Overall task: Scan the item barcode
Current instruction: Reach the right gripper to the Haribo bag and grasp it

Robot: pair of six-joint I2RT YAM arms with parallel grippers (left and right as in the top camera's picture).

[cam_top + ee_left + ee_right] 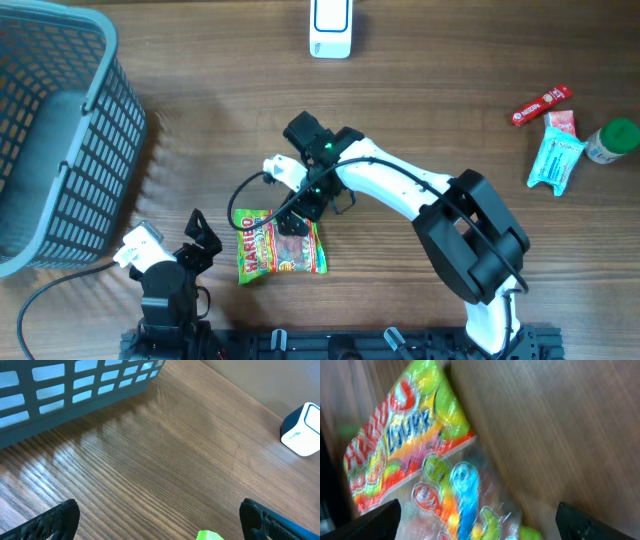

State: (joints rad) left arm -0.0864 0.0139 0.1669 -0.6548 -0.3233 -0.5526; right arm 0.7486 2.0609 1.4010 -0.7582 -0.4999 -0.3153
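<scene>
Overhead faces down; right wrist shares the candy bag (264,254), close.

At my far left, a grey-blue basket (95,170) with latticed walls stands on the brown wood-grain table (420,90). Far to my right, three small things sit close together. A red stick-shaped packet (541,105) lies slanted. A pale teal packet (556,158) lies just nearer me, and a green-capped container (612,140) sits just beside it, toward the picture's edge.
</scene>
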